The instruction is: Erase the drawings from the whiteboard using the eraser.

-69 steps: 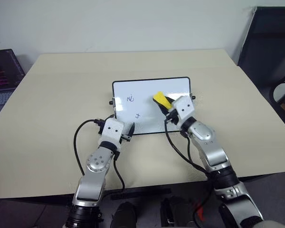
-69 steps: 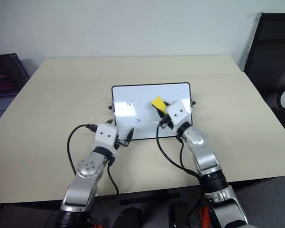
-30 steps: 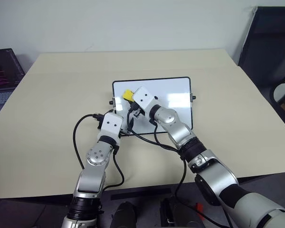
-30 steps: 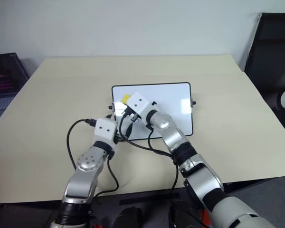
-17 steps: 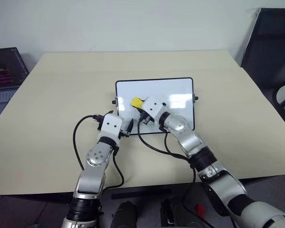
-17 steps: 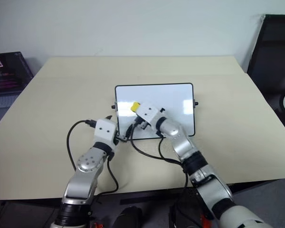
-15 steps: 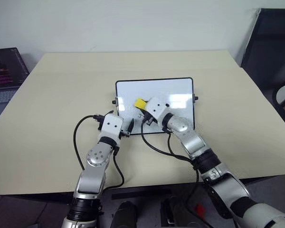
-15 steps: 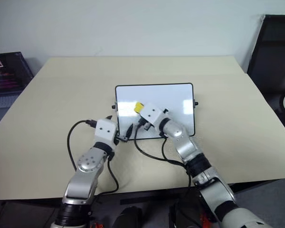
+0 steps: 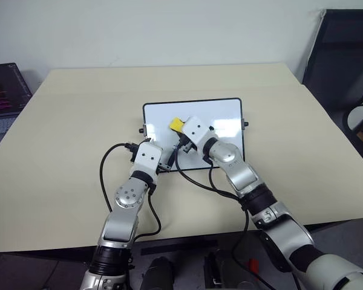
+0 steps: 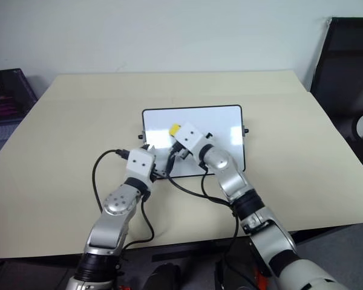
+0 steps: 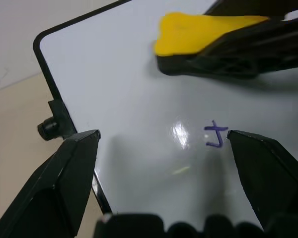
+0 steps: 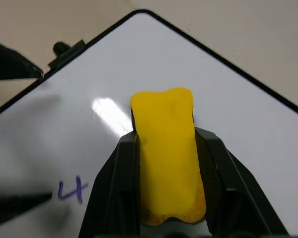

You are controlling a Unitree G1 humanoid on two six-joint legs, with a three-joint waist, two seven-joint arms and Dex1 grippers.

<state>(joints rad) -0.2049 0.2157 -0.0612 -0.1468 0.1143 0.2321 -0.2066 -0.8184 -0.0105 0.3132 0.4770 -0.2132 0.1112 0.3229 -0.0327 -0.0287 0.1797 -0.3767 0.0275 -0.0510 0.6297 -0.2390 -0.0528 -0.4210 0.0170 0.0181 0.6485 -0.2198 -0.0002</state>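
Clamped on the yellow eraser (image 12: 168, 158), the right gripper (image 9: 180, 132) holds it over the whiteboard (image 9: 224, 115) near a small purple mark (image 12: 72, 190), apparently touching it, while the left gripper (image 11: 164, 148), fingers apart, straddles the near left corner.

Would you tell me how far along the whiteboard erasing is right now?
Most of the whiteboard looks clean. The right gripper is shut on the eraser, held over the board's upper left. One drawing, a small "4", is left to wipe.

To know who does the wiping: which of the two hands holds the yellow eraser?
The right hand is shut on the eraser; the left hand is open and holds nothing.
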